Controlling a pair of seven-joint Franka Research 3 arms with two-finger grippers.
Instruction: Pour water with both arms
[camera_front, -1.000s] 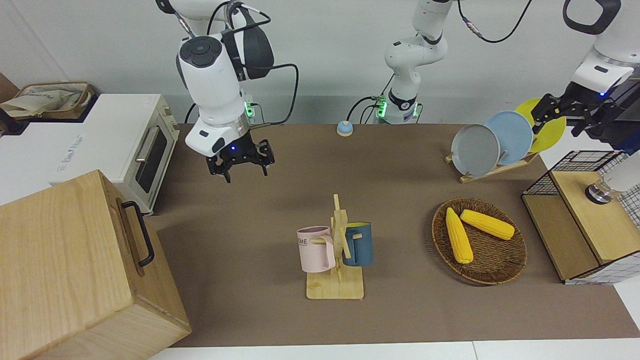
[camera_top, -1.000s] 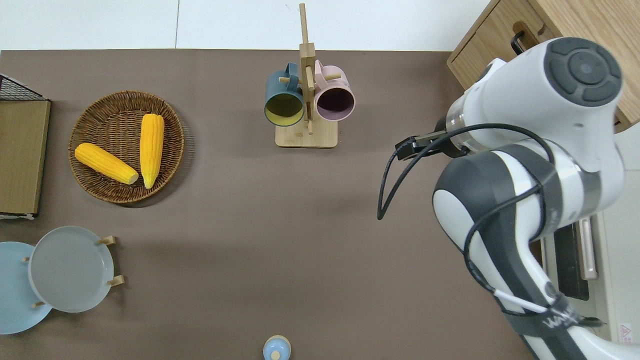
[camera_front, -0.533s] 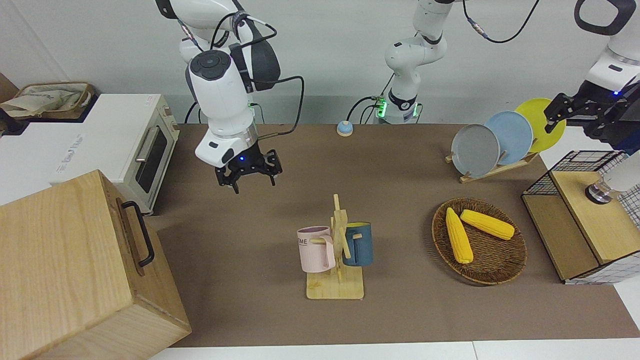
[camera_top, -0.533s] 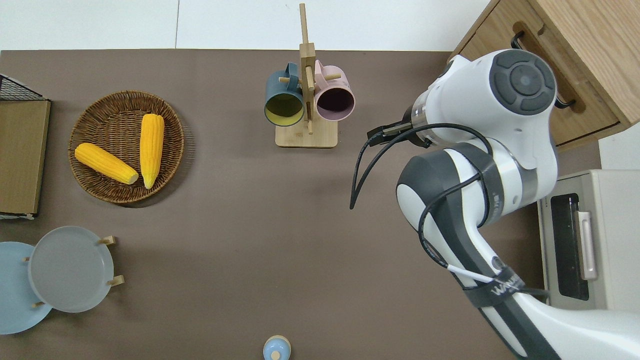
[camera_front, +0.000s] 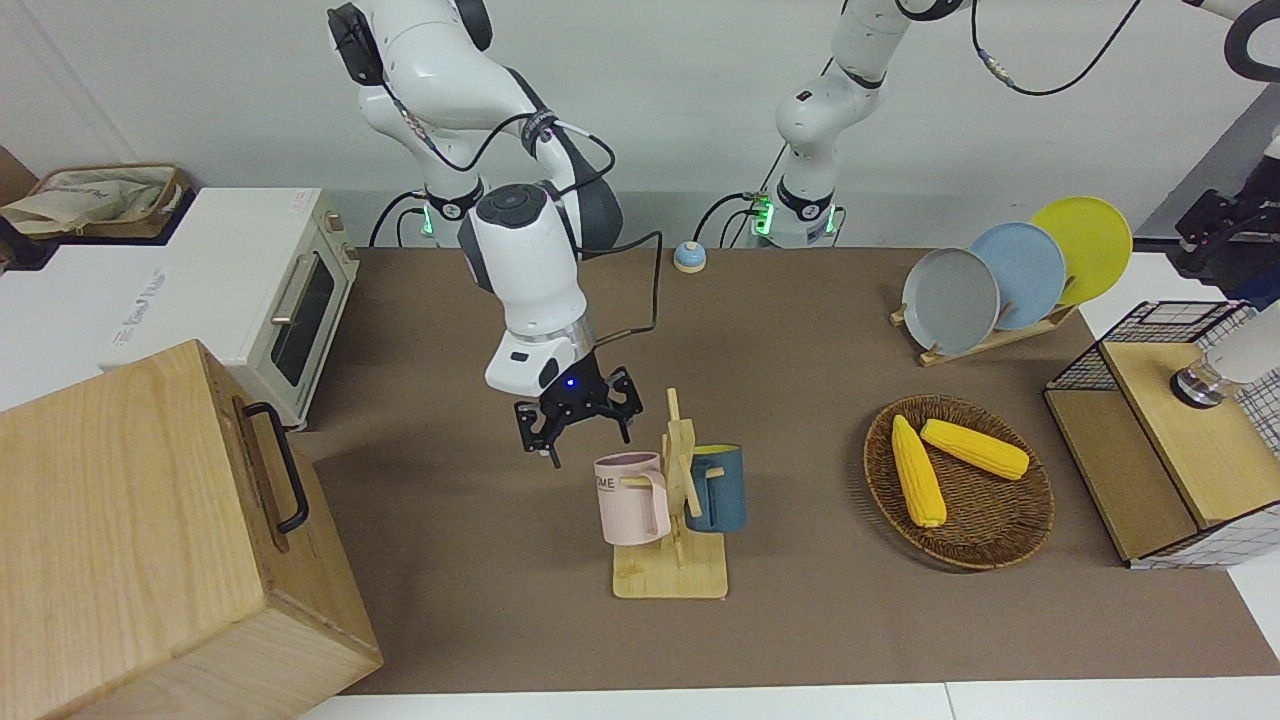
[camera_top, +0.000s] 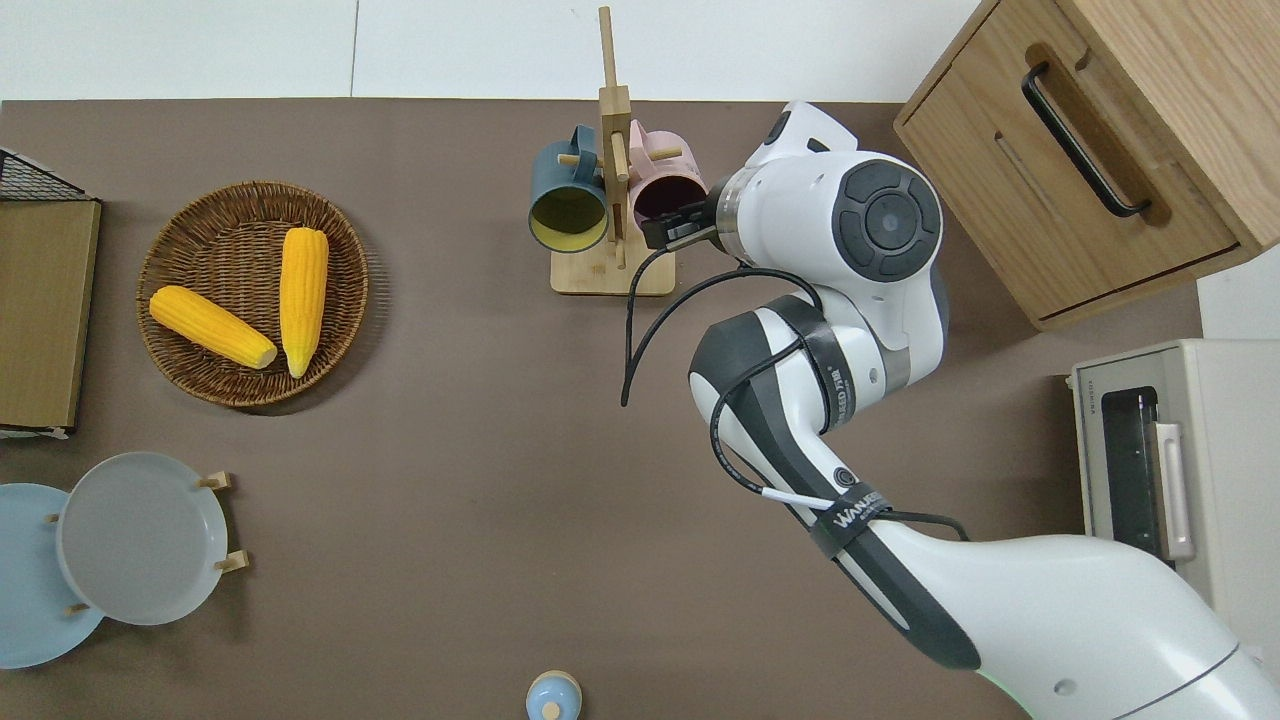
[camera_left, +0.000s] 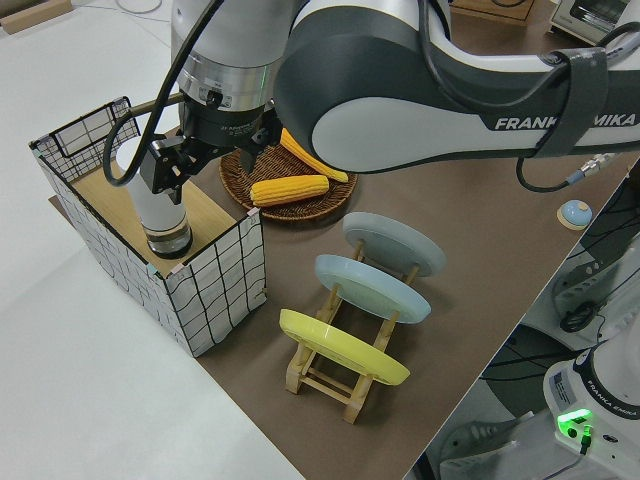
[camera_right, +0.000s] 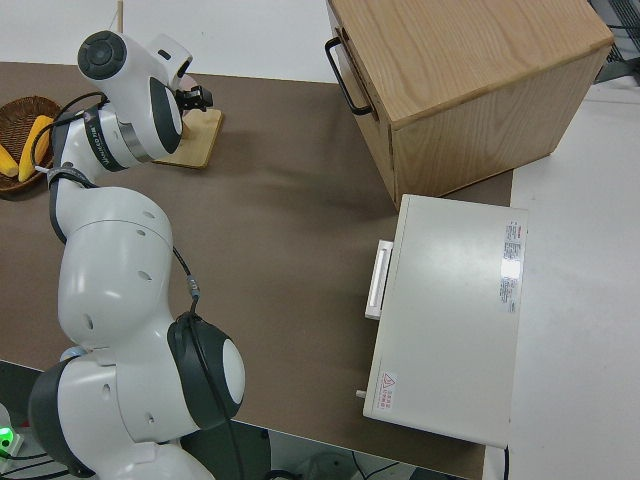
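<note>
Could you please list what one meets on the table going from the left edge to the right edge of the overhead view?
Grey plate → wicker basket with two corn cobs → blue mug → pink mug → right gripper → wooden cabinet → toaster oven.

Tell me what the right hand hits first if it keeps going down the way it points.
Probably the pink mug hanging on the wooden mug rack: the right hand, fingers open, hangs over that mug's rim, though depth is uncertain.

Right white jointed arm (camera_front: 525, 270) with black cables extends over the brown table; its black two-finger gripper (camera_front: 577, 418), blue light lit, fingers spread, hangs beside the mug rack. Left white arm (camera_left: 400, 90) holds its black gripper (camera_left: 200, 150) above the wire-walled box.
</note>
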